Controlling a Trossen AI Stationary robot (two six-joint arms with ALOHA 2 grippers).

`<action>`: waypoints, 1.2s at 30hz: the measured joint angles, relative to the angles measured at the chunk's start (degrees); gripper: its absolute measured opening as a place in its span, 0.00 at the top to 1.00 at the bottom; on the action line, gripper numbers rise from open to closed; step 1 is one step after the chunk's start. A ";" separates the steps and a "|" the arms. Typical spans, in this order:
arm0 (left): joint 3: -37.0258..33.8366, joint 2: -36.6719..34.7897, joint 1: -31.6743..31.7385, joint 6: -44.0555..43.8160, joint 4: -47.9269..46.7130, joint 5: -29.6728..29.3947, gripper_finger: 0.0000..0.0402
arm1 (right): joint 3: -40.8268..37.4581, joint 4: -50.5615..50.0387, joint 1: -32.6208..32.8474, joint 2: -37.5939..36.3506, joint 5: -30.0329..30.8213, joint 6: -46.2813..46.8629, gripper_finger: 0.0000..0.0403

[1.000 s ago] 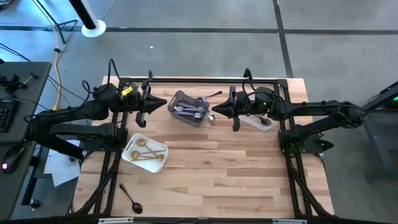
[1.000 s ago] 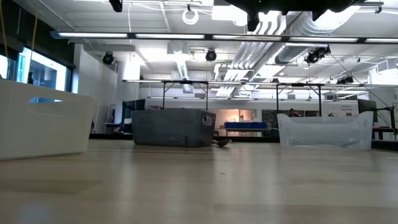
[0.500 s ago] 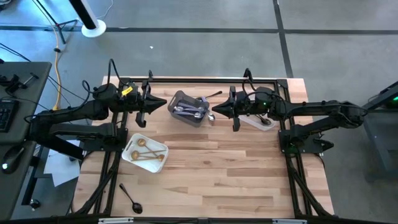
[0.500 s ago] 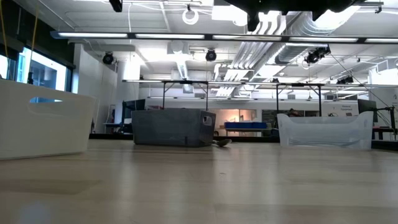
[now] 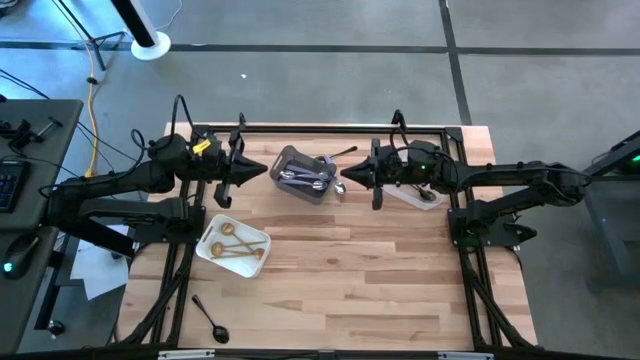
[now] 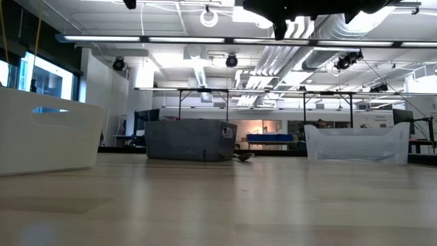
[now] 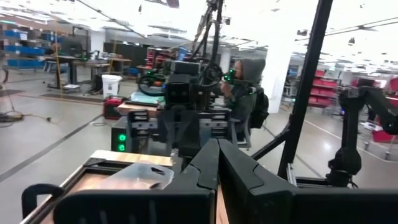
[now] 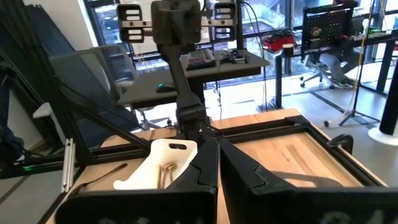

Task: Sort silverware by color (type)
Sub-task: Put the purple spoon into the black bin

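Note:
Silver silverware (image 5: 305,178) lies in the grey bin (image 5: 288,160) at the far middle of the table. Gold spoons (image 5: 232,243) lie in the white tray (image 5: 262,240) at the near left. A black spoon (image 5: 211,318) lies on the wood near the front left corner. A black piece (image 5: 344,153) and a spoon (image 5: 340,188) lie on the table beside the bin. My left gripper (image 5: 265,166) hangs shut and empty left of the bin. My right gripper (image 5: 342,176) hangs shut and empty right of it. Both point level at each other, above the table.
A clear tub (image 5: 420,195) stands under my right arm at the far right. In the low view the bin (image 6: 190,140) and the tub (image 6: 358,143) stand toward the far side, the tray nearer at the left, with bare wood in front. A black frame (image 5: 320,128) runs along the table's far edge.

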 joint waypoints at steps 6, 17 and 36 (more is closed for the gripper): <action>0.00 0.00 0.00 -0.04 0.02 0.29 1.00 | 0.00 1.15 0.00 0.00 0.01 2.60 1.00; 0.00 0.00 0.00 -4.13 6.63 -0.07 1.00 | 12.17 -14.79 -4.35 5.16 5.95 9.00 1.00; 0.00 0.00 0.02 -4.48 8.79 -3.53 1.00 | 37.51 -46.82 -26.85 31.28 -8.83 7.36 0.95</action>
